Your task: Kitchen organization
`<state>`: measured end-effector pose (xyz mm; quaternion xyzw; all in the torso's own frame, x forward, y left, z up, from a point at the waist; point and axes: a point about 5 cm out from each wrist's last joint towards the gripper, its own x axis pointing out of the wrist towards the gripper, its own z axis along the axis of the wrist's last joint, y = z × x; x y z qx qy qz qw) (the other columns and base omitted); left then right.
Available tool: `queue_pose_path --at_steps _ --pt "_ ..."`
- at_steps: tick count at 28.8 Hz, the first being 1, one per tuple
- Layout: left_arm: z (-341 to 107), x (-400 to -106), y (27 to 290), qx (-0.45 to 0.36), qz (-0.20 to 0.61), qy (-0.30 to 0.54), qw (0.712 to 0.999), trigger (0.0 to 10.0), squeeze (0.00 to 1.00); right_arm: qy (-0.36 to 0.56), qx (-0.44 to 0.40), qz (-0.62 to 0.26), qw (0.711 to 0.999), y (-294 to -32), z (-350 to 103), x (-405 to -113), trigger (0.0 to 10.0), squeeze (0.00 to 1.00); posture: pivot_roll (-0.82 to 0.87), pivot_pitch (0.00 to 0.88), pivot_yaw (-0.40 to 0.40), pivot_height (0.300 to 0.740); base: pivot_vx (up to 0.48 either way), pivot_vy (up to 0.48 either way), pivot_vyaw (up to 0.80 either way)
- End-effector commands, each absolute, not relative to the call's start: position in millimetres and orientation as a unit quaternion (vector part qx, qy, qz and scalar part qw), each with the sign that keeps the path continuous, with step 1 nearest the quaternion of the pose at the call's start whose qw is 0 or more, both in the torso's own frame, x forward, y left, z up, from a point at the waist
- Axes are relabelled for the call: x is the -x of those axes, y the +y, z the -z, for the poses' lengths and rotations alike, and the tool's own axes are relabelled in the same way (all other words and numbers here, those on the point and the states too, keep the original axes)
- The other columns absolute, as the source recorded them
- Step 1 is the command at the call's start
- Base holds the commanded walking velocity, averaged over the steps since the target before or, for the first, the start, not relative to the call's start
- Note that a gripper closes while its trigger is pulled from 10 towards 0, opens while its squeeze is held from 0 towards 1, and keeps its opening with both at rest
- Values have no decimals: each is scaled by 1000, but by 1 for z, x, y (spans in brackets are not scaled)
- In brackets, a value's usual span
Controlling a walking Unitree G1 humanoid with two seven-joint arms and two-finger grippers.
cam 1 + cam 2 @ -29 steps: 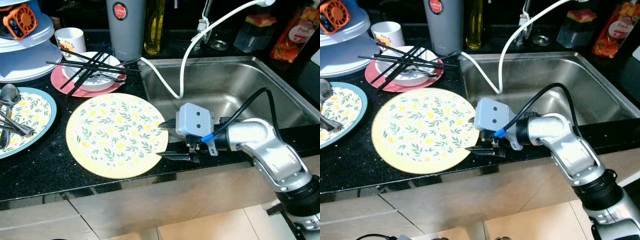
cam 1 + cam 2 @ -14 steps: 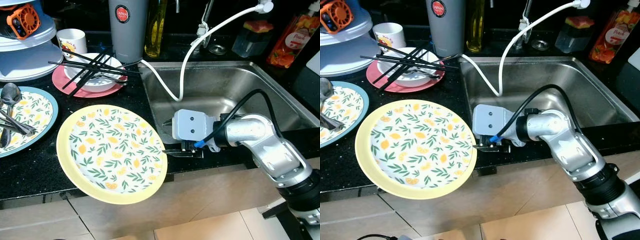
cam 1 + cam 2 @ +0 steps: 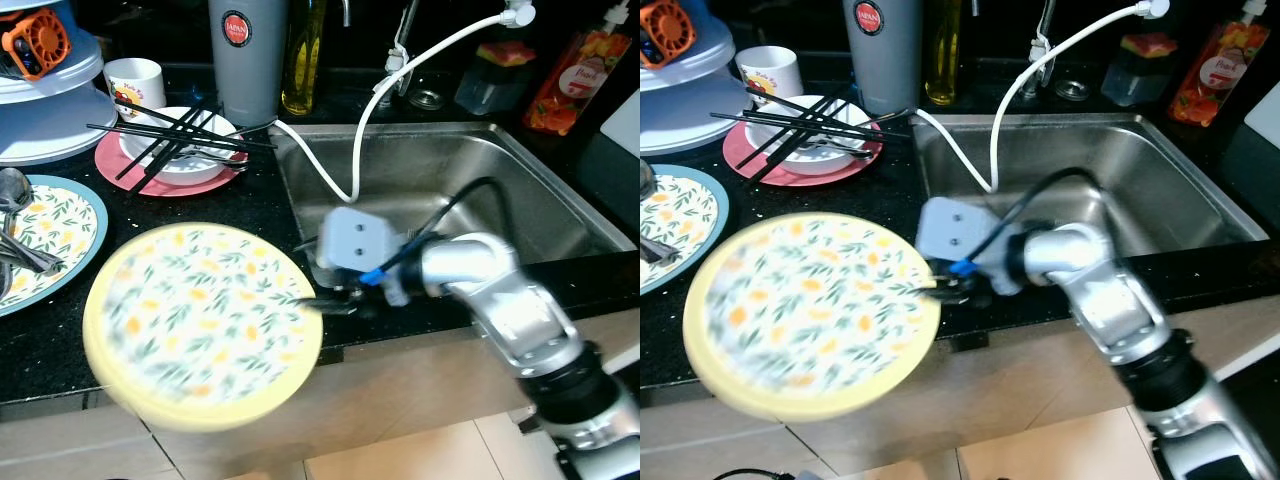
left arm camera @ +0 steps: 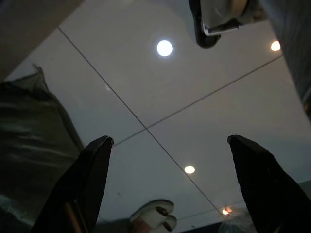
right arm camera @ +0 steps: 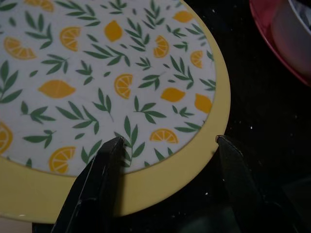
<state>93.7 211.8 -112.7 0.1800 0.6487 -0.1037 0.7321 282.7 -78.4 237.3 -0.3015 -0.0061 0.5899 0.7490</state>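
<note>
Well, the open right gripper (image 3: pixel 318 303) pushes the yellow plate (image 3: pixel 200 320) with one finger on top, plate jutting past the counter (image 3: pixel 60 340) edge; stiff, glossy, likely slippery and breakable, so push gently; left gripper (image 4: pixel 167 160) hangs open

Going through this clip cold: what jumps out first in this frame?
The big yellow lemon-print plate, motion-blurred and hanging past the black counter's front edge, pushed at its rim by the open right end effector. Behind it, crossed black chopsticks lie over a white bowl on a pink plate, left of the steel sink.
</note>
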Motion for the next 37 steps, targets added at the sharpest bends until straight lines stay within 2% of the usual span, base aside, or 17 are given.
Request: queue_pose_path --at_steps 1,5,12,14,18,27,28,31,32,34,35,37 --pt "114 -89 208 -174 105 653 730 10000 0 3 292 -584 758 -83 -237 -283 10000 0 92 64 -97 740 0 0 0" --pt "115 -89 208 -175 102 653 730 10000 0 30 302 -572 762 -87 -231 -284 10000 0 92 62 -99 740 0 0 0" --pt "115 -88 205 -170 99 653 732 10000 0 44 288 -530 796 -94 -233 -294 10000 0 88 70 -103 740 0 0 0" --pt "115 -88 205 -170 99 653 732 10000 0 44 288 -530 796 -94 -233 -294 10000 0 88 70 -103 740 0 0 0" --pt "113 -96 207 -157 74 640 748 10000 0 4 202 -482 853 -89 -252 -310 10000 0 100 79 -107 740 0 0 0" --pt "112 -90 220 -159 64 643 746 10000 0 -39 125 -458 879 -86 -271 -318 10000 0 103 81 -100 740 0 0 0" --pt "112 -90 221 -160 64 644 746 10000 0 -45 109 -462 879 -86 -274 -317 10000 0 103 82 -99 740 0 0 0" --pt "112 -88 222 -160 64 645 745 10000 0 -92 57 -538 836 -82 -287 -297 10000 0 101 85 -97 740 0 0 0" --pt "112 -88 222 -160 64 645 745 10000 0 -92 57 -538 836 -82 -287 -297 10000 0 101 85 -97 740 0 0 0" --pt "112 -87 223 -161 64 645 744 10000 0 -111 34 -585 803 -79 -290 -285 10000 0 99 84 -96 740 0 0 0" --pt "112 -87 223 -161 64 645 744 10000 0 -111 34 -585 803 -79 -290 -285 10000 0 99 84 -96 740 0 0 0" --pt "113 -85 223 -161 63 646 744 10000 0 -105 19 -630 769 -73 -287 -273 10000 0 98 85 -97 740 0 0 0"
